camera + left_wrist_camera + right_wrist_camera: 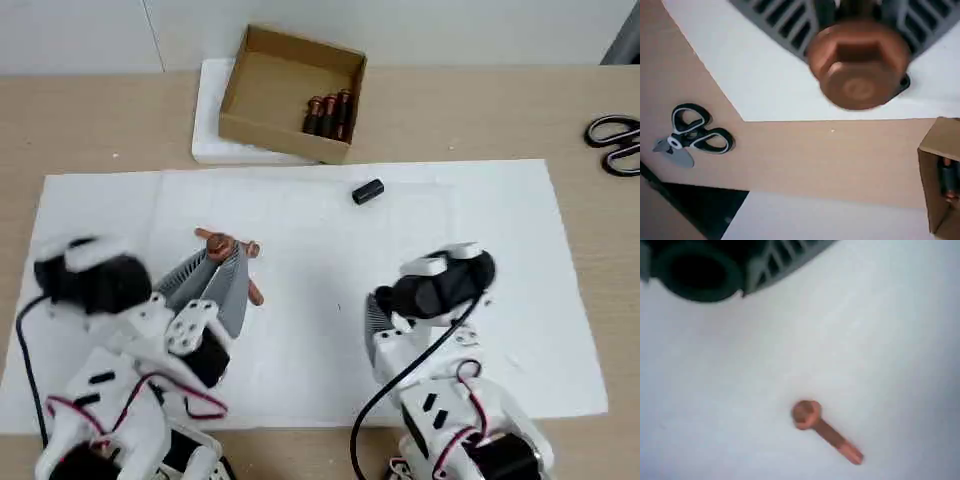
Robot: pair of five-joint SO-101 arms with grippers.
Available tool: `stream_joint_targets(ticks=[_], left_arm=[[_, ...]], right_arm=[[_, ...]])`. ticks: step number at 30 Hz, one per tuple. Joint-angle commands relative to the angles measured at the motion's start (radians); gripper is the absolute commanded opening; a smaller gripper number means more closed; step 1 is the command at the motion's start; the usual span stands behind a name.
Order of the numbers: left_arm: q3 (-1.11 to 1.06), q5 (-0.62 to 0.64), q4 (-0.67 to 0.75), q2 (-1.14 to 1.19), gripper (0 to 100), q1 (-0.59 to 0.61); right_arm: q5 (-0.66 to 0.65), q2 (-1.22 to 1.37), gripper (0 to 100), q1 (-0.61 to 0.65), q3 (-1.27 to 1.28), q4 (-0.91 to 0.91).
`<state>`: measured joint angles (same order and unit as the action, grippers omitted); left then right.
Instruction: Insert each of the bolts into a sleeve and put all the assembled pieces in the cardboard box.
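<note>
Inside the cardboard box (275, 137) you already have some assembled pieces (330, 115); two pairs are left. Your left hand (224, 262) is closed on a bolt (858, 65), long axis about level, head toward its wrist camera. Your right hand (378, 315) seems to clamp a sleeve (697, 270). On the paper (500, 300) lie the second bolt (825, 432) and second sleeve (368, 191)

Scissors (612, 142) cut by edge; bolt (858, 65) head, sleeve (697, 271) blurred
</note>
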<state>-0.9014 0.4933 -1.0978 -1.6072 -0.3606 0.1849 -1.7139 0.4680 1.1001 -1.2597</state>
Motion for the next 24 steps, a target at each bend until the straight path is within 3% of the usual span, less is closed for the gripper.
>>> stream_joint_targets(ticks=[1,7,14,24], left_arm=[[-0.039,0.008,0.029,-0.101,1,-0.008],[-0.044,0.032,0.003,-0.114,1,-0.011],[-0.077,0.118,0.012,-0.11,1,-0.184],[-0.148,0.126,0.014,-0.117,1,-0.236]], right_arm=[[-0.011,-0.028,0.2,0.094,0.037,0.082],[-0.011,-0.059,0.2,0.208,0.107,0.143],[-0.011,-0.074,0.2,0.325,0.12,0.166],[-0.006,-0.074,0.2,0.414,0.12,0.166]])
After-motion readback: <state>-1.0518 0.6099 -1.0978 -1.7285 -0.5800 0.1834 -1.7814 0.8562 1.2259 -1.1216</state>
